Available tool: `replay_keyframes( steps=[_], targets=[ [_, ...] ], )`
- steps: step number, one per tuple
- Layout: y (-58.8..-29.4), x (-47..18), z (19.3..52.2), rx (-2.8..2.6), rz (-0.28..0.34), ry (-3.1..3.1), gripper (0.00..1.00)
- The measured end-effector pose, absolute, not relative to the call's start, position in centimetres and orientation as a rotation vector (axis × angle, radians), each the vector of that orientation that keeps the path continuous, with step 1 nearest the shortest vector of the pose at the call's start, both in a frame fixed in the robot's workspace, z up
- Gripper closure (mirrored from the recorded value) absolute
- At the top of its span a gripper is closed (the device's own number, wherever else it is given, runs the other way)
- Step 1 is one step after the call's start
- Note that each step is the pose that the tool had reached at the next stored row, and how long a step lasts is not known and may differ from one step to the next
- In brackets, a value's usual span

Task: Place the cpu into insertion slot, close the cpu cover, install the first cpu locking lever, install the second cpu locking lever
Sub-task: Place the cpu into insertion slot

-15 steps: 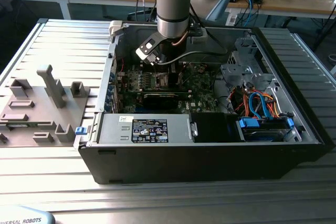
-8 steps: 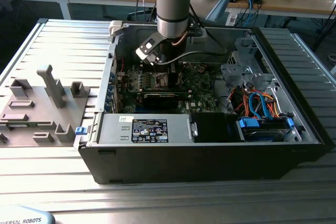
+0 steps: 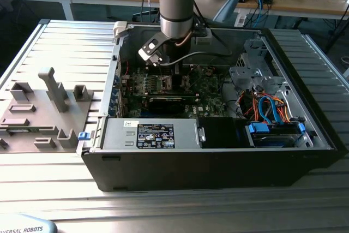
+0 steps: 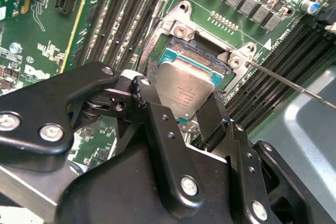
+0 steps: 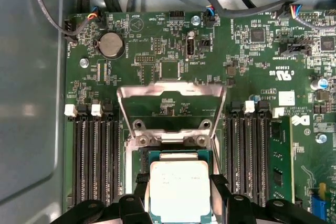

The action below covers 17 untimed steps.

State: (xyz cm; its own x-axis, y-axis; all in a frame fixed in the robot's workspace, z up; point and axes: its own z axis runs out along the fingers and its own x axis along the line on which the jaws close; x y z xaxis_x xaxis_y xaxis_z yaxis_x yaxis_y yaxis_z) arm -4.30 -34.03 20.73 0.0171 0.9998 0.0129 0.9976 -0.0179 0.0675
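The black two-fingered hand pinches the cpu, a small flat square chip with a silvery-grey metal top, by two opposite edges. The cpu sits directly over the square black insertion slot on the green circuit board; whether they touch, I cannot tell. At the slot's far edge the thin silvery cpu cover stands swung up. A thin wire lever juts out beside the slot.
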Motion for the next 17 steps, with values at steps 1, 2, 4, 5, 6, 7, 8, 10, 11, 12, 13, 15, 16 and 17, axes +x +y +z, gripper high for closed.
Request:
replay_keyframes(
  steps=[1,2,4,5,6,7,8,10,11,12,13,15,16,17],
  targets=[
    [-33.98,-4.35,20.71,2.215,0.088,2.17,0.46],
    [-33.92,-4.41,20.68,2.221,0.088,2.164,0.46],
    [-33.81,-4.46,20.59,2.236,0.087,2.148,0.46],
    [-33.76,-4.45,20.55,2.238,0.087,2.146,0.46],
    [-33.71,-4.46,20.5,2.239,0.087,2.145,0.46],
    [-33.66,-4.46,20.45,2.239,0.087,2.144,0.46],
    [-33.6,-4.45,20.35,2.24,0.087,2.144,0.46],
    [-33.57,-4.46,20.09,2.24,0.087,2.144,0.46],
    [-33.57,-4.45,20.03,2.24,0.087,2.144,0.46],
    [-33.57,-4.46,19.95,2.24,0.087,2.143,0.46],
    [-33.57,-4.46,19.89,2.24,0.087,2.143,0.46],
    [-33.57,-4.46,19.79,2.241,0.086,2.143,0.46],
    [-33.57,-4.46,19.76,2.241,0.086,2.143,0.46],
    [-33.57,-4.46,19.72,2.241,0.086,2.143,0.46]
  ],
)
